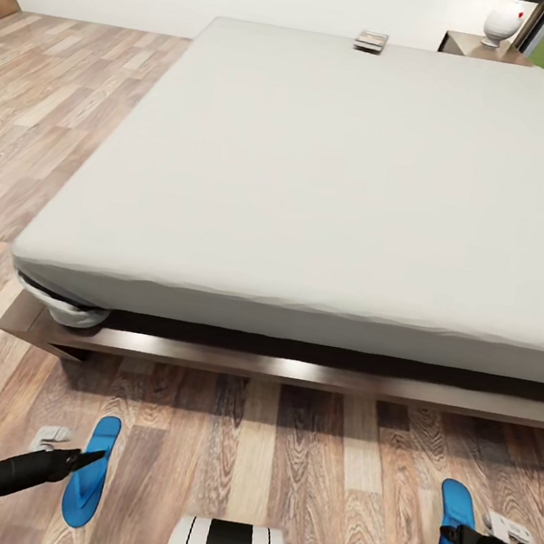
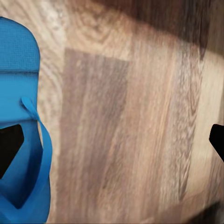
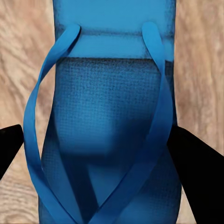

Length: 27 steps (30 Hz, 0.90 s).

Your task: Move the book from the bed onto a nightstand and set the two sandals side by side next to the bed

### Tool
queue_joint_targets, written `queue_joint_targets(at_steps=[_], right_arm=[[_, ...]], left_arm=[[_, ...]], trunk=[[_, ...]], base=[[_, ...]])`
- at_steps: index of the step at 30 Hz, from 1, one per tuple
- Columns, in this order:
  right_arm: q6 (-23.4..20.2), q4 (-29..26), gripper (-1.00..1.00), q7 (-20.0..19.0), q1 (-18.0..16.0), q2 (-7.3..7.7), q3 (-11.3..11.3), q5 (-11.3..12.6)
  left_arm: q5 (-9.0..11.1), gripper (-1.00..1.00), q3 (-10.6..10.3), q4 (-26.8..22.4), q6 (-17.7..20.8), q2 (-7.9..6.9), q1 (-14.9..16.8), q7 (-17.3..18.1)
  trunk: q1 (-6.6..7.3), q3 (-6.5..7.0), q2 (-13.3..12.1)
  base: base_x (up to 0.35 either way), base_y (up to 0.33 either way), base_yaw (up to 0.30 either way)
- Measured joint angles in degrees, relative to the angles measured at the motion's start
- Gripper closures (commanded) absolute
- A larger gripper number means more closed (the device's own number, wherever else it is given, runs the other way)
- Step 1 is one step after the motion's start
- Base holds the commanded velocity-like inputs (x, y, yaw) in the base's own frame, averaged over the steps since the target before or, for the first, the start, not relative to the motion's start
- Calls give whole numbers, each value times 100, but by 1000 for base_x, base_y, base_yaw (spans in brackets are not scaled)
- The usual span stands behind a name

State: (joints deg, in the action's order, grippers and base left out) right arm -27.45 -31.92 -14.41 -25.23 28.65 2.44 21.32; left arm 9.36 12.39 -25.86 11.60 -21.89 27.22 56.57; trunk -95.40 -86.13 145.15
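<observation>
Book (image 1: 371,41) lies at the bed's (image 1: 338,186) 12 o'clock edge. One sandal lies on the floor (image 1: 276,466), one is at the right gripper (image 3: 100,144) (well apart); whether it is held is unclear. Left gripper (image 2: 112,144) is spread over planks.

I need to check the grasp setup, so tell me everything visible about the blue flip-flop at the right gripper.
The bright blue flip-flop is seen against the wood-plank floor near the bed's foot. Its footbed looks finely textured, like foam, and two thin blue straps meet in a V at the toe post. The right gripper is at it, one black finger on either side; whether they touch it is unclear.
</observation>
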Motion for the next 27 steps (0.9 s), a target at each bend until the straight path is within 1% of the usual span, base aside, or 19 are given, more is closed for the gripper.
queue_joint_targets(at_steps=[4, 7, 10, 13, 27], right_arm=[[566, -1, 100, -12, -1, -6, -2, -9], [705, -1, 100, -7, 1, -7, -3, -16], [740, -1, 100, -5, 1, -7, -3, -18], [758, 9, 100, 6, 0, -11, -5, -19], [762, 12, 100, 2, -1, -17, -13, -19]], left_arm=[[1, -100, -1, 1, 0, 0, 0, 0], [2, -100, -1, 1, 1, 0, 0, -1], [3, -100, -7, 1, 1, 3, 0, -1], [-5, -100, -8, -1, -1, 5, 0, 1], [-11, -100, -7, -2, 1, 4, -1, 2]], trunk=[[0, 0, 0], [0, 0, 0], [0, 0, 0], [0, 0, 0], [0, 0, 0]], base=[[0, 86, 0], [0, 20, 0], [0, 26, 0], [0, 176, 0], [0, 275, 0]])
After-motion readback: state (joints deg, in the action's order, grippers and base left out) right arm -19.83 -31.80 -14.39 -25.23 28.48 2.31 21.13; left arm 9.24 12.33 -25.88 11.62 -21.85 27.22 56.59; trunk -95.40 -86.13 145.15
